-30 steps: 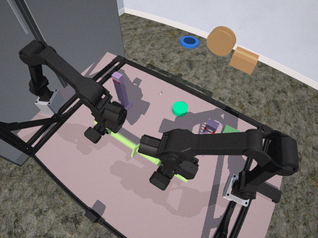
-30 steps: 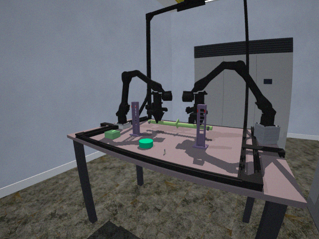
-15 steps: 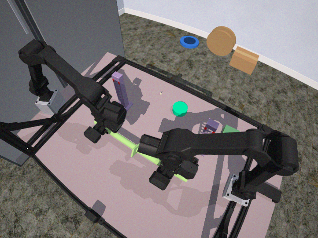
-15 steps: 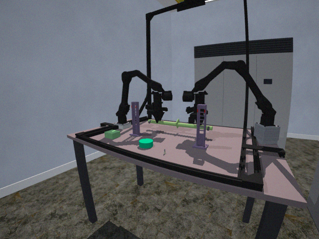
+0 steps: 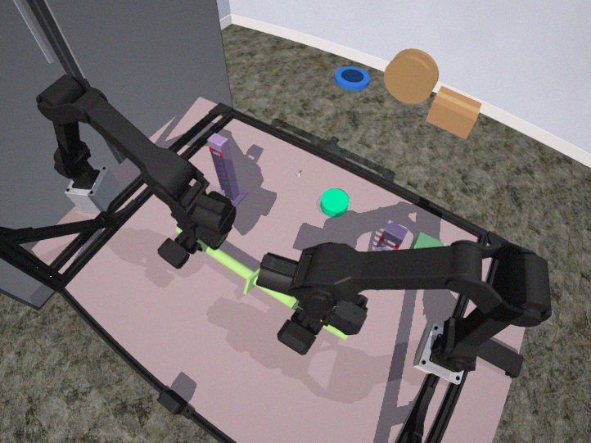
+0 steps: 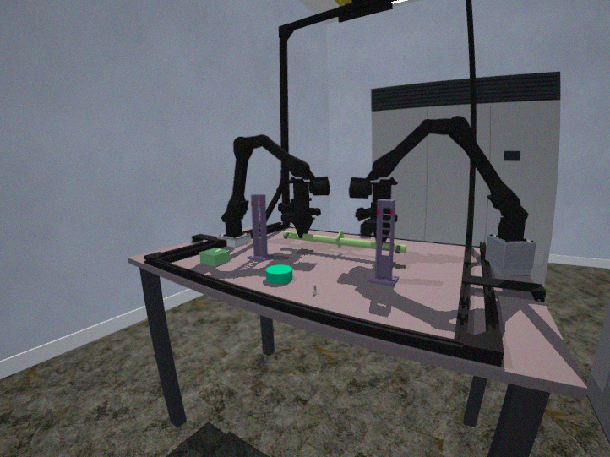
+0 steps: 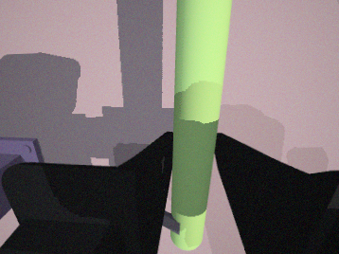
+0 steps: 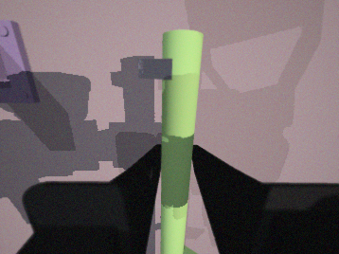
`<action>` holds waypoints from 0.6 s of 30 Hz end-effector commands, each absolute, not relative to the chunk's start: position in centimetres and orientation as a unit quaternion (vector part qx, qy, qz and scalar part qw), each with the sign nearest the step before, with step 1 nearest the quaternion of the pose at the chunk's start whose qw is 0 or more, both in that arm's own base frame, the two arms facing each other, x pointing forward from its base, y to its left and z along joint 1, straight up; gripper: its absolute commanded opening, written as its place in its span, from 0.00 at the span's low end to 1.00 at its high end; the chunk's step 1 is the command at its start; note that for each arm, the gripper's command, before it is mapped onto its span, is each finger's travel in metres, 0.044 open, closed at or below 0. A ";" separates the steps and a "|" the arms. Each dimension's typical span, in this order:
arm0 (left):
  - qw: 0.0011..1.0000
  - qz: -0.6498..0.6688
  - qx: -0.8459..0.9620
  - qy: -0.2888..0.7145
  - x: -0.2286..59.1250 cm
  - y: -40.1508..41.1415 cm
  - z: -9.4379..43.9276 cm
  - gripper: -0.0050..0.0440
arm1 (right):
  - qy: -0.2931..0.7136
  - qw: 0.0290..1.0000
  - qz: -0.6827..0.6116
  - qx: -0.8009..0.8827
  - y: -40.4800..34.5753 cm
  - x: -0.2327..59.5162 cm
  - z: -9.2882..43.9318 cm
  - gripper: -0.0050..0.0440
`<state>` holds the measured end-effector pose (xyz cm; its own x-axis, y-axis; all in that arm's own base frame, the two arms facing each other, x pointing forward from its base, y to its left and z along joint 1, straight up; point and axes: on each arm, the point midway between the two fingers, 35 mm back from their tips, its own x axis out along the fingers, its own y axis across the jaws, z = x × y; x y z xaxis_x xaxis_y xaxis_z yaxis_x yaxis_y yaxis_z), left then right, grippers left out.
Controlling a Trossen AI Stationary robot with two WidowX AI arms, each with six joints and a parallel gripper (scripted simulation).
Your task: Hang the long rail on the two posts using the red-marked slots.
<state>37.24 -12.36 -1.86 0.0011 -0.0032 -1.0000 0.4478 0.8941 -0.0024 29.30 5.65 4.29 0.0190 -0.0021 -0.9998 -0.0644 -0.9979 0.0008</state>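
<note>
The long light-green rail (image 5: 229, 263) (image 6: 351, 242) (image 7: 201, 52) (image 8: 182, 104) is held a little above the table, its shadow apart below it. A small grey hook shows at each end, in the left wrist view (image 7: 171, 223) and the right wrist view (image 8: 158, 68). My left gripper (image 5: 191, 243) (image 7: 193, 139) is shut on the rail near one end. My right gripper (image 5: 313, 317) (image 6: 302, 233) (image 8: 176, 149) is shut on it near the other. Two purple slotted posts stand upright, one on the left arm's side (image 5: 225, 172) (image 6: 385, 238), one on the right arm's (image 5: 392, 233) (image 6: 259, 228). Both have red marks near the top.
A green disc (image 5: 334, 202) (image 6: 279, 274) lies between the posts, toward the table edge away from the rail. A green block (image 5: 427, 240) (image 6: 215, 257) is beside the right arm's post. A tiny object (image 5: 299, 173) (image 6: 314, 290) lies near the disc. Black frame bars edge the table.
</note>
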 end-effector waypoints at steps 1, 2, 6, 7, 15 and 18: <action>0.688 -0.164 0.162 0.688 37.3 -12.4 -2.4 0.10 | 0.023 0.024 0.701 -0.712 5.7 29.4 3.8 0.10; 0.688 -0.164 0.162 0.688 37.3 -12.4 -2.5 0.10 | 0.023 0.024 0.701 -0.712 5.7 29.4 3.7 0.10; 0.688 -0.164 0.162 0.688 37.3 -12.4 -2.9 0.10 | 0.023 0.024 0.702 -0.712 5.7 29.4 3.3 0.10; 0.688 -0.164 0.162 0.688 37.3 -12.4 -2.9 0.10 | 0.023 0.024 0.702 -0.712 5.7 29.4 3.3 0.10; 0.688 -0.164 0.162 0.688 37.3 -12.4 -3.5 0.10 | 0.023 0.024 0.703 -0.710 5.7 29.4 2.7 0.10; 0.688 -0.164 0.162 0.688 37.3 -12.4 -3.8 0.10 | 0.023 0.023 0.703 -0.710 5.7 29.4 2.4 0.10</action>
<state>37.20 -12.36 -3.41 -0.0021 -0.0021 -1.0000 0.4481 0.8940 -0.0029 29.37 5.67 2.85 0.0140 -0.0022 -0.9999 -0.0644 -0.9979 0.0013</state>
